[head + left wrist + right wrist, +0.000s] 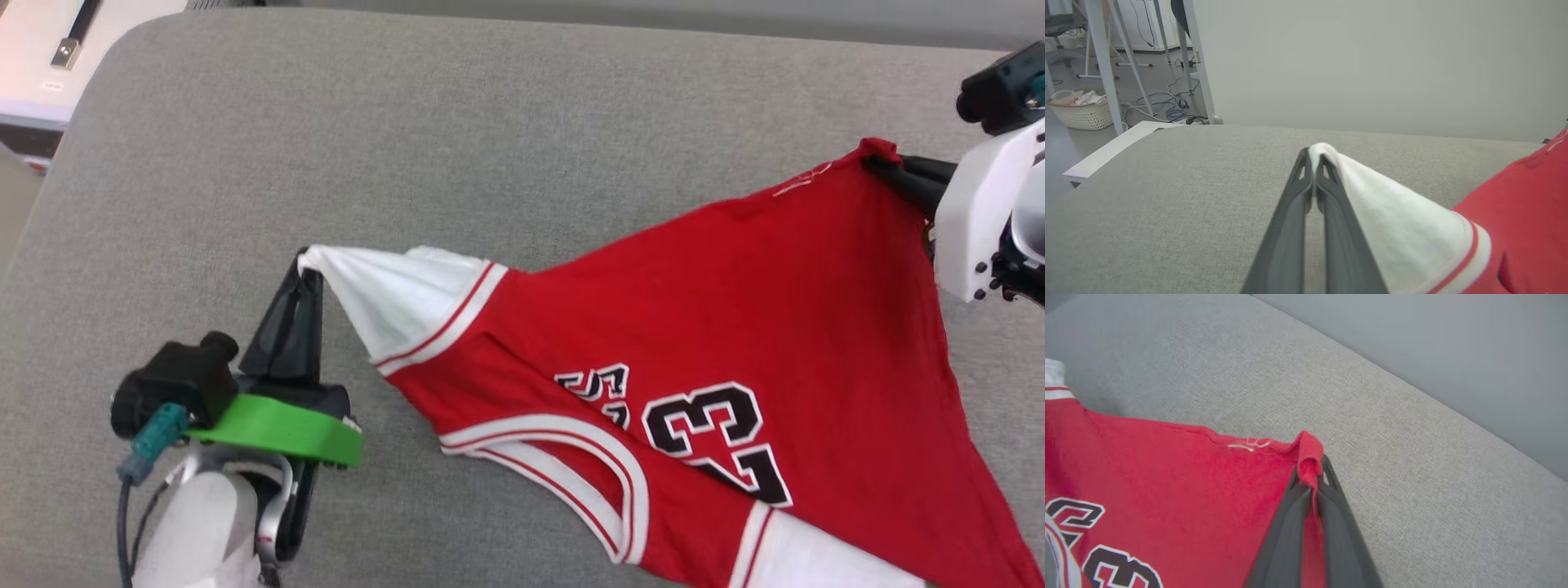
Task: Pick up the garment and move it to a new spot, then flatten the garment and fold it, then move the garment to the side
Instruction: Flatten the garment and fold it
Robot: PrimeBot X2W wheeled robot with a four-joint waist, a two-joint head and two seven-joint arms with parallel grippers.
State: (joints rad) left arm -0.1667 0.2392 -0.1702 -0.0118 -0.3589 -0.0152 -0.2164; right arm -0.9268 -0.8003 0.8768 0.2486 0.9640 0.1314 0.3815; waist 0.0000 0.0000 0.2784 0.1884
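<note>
Garment [735, 310], bright red soft T-shirt with white striped-trim sleeves, stretched over the right half of the grey fabric-covered tabletop [490, 122], running to its near right corner. Left hand [306, 269] clamped on the white sleeve tip, mid-tabletop. Right hand [880, 163] clamped on a red hem corner near the right edge.

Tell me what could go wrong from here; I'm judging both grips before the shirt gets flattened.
The left pincer holds only the white sleeve's tip of the red soft-fabric T-shirt; pulling could slip it free.
The right pincer clamps a small rolled red corner, which might unroll and drop onto the grey woven cushion.
</note>
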